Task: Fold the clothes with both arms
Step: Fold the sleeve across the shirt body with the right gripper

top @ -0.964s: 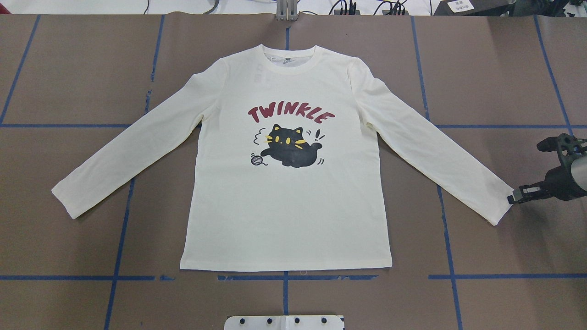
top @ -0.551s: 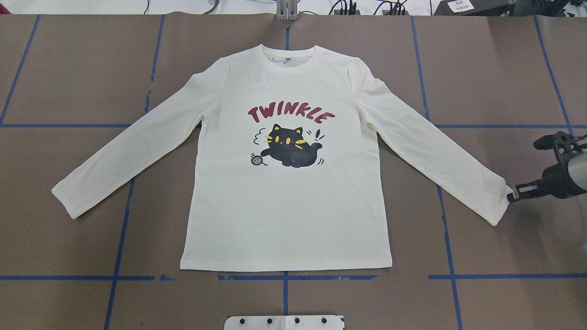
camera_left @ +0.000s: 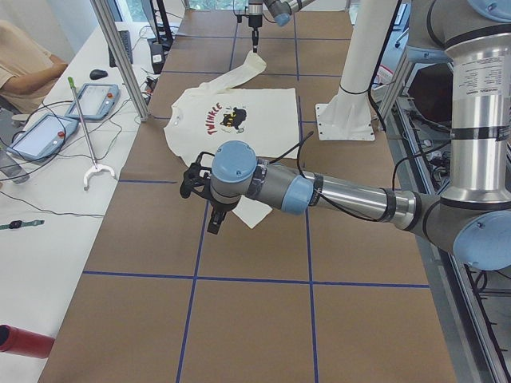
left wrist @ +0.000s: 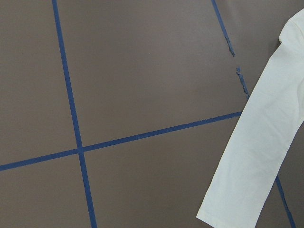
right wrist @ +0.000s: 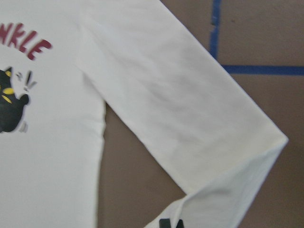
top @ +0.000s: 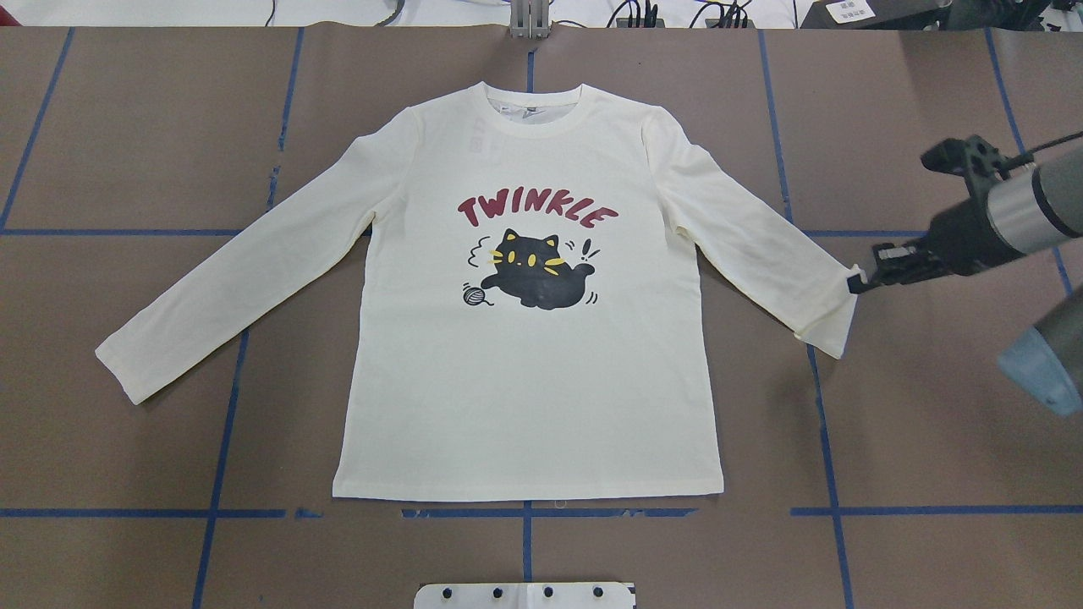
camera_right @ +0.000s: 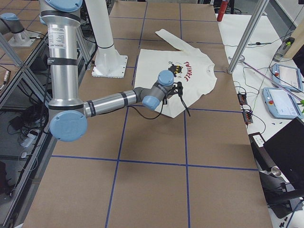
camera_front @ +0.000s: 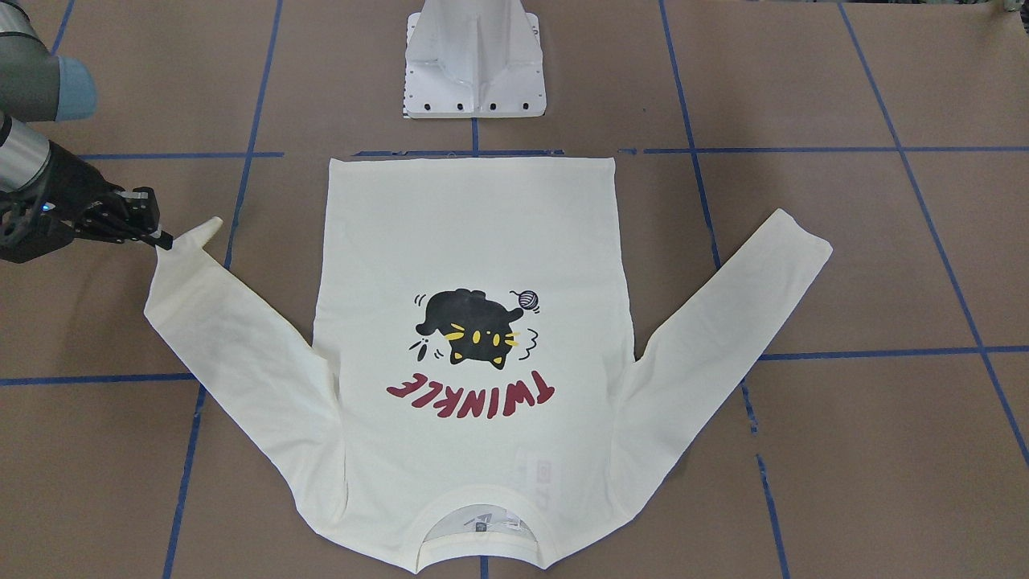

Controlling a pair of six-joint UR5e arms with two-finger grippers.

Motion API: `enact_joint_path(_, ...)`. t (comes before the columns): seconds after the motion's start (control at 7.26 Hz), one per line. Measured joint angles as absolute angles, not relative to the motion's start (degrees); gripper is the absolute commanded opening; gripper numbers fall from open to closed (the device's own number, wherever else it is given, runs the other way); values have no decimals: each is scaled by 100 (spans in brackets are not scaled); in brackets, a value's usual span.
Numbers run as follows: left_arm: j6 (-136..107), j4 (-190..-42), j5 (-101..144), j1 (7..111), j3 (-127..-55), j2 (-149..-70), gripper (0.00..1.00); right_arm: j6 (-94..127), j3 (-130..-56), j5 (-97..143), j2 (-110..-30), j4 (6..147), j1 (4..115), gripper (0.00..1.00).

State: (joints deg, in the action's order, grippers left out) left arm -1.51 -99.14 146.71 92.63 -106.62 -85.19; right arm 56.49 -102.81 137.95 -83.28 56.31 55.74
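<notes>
The cream-white long-sleeved T-shirt (top: 525,381) lies flat, print side up, with the black cat and red "TWINKLE" showing. My right gripper (top: 854,283) is shut on the cuff of the sleeve on my right side and holds it off the table, so the sleeve end folds back; the gripper (camera_front: 165,240) also shows in the front-facing view. In the right wrist view the folded sleeve (right wrist: 190,109) crosses the frame. My left gripper (camera_left: 212,217) hangs above the other sleeve's end; I cannot tell whether it is open or shut. That sleeve (left wrist: 256,156) lies flat.
The white pedestal base (camera_front: 474,64) stands at the near edge behind the shirt's hem. Blue tape lines cross the brown table cover. A side bench holds tablets (camera_left: 100,100) and a grabber tool (camera_left: 84,128), with a person (camera_left: 24,64) beside it.
My right gripper has lifted the cuff and carried it away from my base and inward toward the shirt's body, doubling the sleeve end over. The rest of the shirt has not moved.
</notes>
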Motion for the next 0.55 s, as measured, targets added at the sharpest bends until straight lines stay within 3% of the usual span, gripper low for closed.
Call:
enact_joint_path(0.28,-151,-9916,14730,9264,-10669,-8522,100,6909,-9956,13216,-6295,6897,5102,0)
enact_joint_path(0.55,-155,-9952,14753,9264,-10670,-8530,100,7980,-8770,11931,-4294,7292,4275,0)
